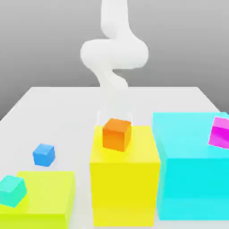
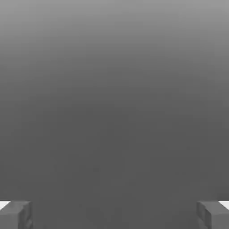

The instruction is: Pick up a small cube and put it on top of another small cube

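tool [image 2: 114,214] fingers [image 2: 15,214] wide apart, nothing between. small blue cube [image 1: 44,154] alone on white desk [image 1: 58,112], exterior view's left. teal cube [image 1: 11,190] tilted on low yellow-green block [image 1: 49,197]. orange cube [image 1: 116,133] atop tall yellow block [image 1: 125,183].

- We see a bright blue small cube [image 1: 44,154] on the white table [image 1: 58,116].
- We see a teal small cube [image 1: 11,190] on a lime-yellow block [image 1: 49,197].
- An orange cube [image 1: 116,133] tops a yellow block [image 1: 125,179].
- A magenta cube [image 1: 219,131] sits on a cyan block [image 1: 192,170].
- The arm [image 1: 114,49] is white.
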`<act>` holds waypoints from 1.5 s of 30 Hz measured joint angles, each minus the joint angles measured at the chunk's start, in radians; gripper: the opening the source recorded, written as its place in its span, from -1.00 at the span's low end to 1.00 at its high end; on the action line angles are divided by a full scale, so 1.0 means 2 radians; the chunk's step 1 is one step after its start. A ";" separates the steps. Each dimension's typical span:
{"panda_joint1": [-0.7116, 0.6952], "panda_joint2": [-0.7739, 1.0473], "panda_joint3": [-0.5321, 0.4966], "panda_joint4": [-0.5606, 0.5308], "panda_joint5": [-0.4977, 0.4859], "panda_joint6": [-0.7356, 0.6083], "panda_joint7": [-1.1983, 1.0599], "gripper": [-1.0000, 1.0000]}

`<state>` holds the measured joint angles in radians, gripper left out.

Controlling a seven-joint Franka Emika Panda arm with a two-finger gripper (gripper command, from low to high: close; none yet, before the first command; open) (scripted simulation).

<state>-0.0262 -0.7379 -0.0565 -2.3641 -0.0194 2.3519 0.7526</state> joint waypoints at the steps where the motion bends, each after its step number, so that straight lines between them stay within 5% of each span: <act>1: -0.006 0.015 -0.014 -0.015 -0.005 0.012 -0.011 0.00; 16: -0.124 0.261 -0.222 -0.246 -0.072 0.208 -0.196 0.00; 19: -0.136 0.341 -0.254 -0.273 -0.028 0.264 -0.269 0.00; 23: -0.150 0.399 -0.215 -0.268 0.090 0.303 -0.361 0.00; 30: -0.279 0.479 -0.046 -0.248 0.251 0.362 -0.479 0.00; 31: -0.297 0.489 -0.026 -0.247 0.261 0.370 -0.486 -1.00; 39: -0.288 0.483 -0.036 -0.248 0.254 0.364 -0.481 -1.00; 45: -0.214 0.418 -0.145 -0.264 0.118 0.317 -0.382 -1.00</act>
<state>-0.4548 0.0978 -0.3472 -2.8915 0.2172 2.9868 -0.0115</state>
